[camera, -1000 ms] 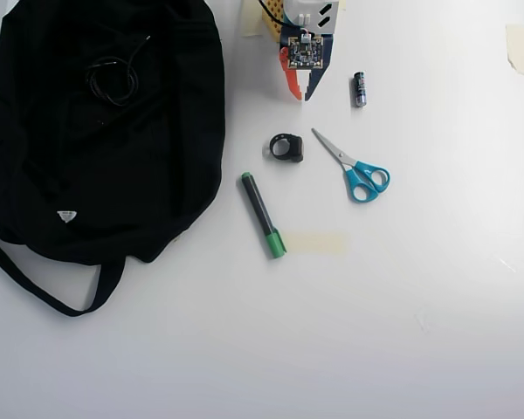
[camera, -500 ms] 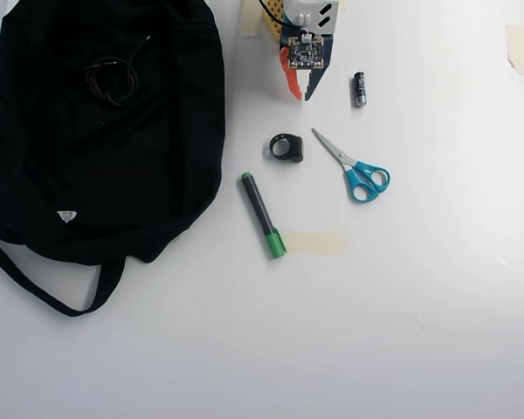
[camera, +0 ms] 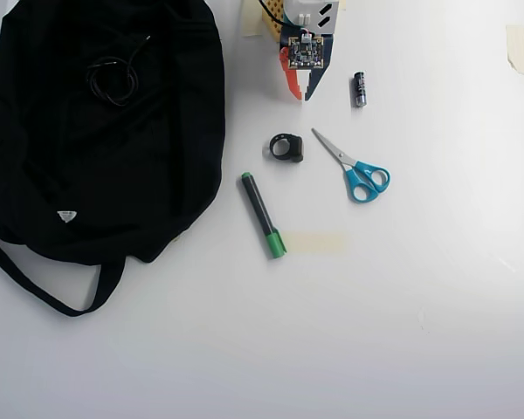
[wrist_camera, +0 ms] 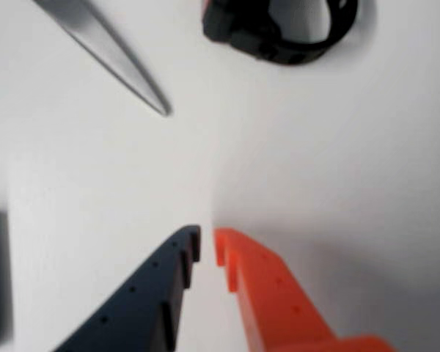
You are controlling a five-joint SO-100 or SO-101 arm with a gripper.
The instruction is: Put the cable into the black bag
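Already the cable (camera: 112, 80) lies coiled on top of the black bag (camera: 148, 157), near the bag's far end in the overhead view, its thin tail running up and right toward the bag's edge. The bag fills the left part of the white worktop (camera: 375, 332), a small white label (camera: 65, 216) on its near side and one strap (camera: 35, 284) looping out below it.

To the right, well apart from the bag, the pincer (camera: 299, 92) hangs at the far edge of the worktop, empty, its orange and dark-blue tips nearly together with only a narrow slit between them in the wrist view (wrist_camera: 206, 244). Just near of it sit a small black ring-shaped holder (camera: 286, 147) and the blue-handled scissors (camera: 356, 168); a small battery (camera: 359, 89) lies right of the pincer, and a black-and-green marker (camera: 263, 214) lies beside a strip of tape (camera: 315, 242).

Nothing has shifted since half a second ago: arm and objects are in the same places.

In the wrist view the scissors' blade tip (wrist_camera: 110, 55) and part of the blurred black holder (wrist_camera: 279, 29) show, both cut by the top edge, and part of the dark battery at the left edge. The bag's left side is cut off by the overhead frame.
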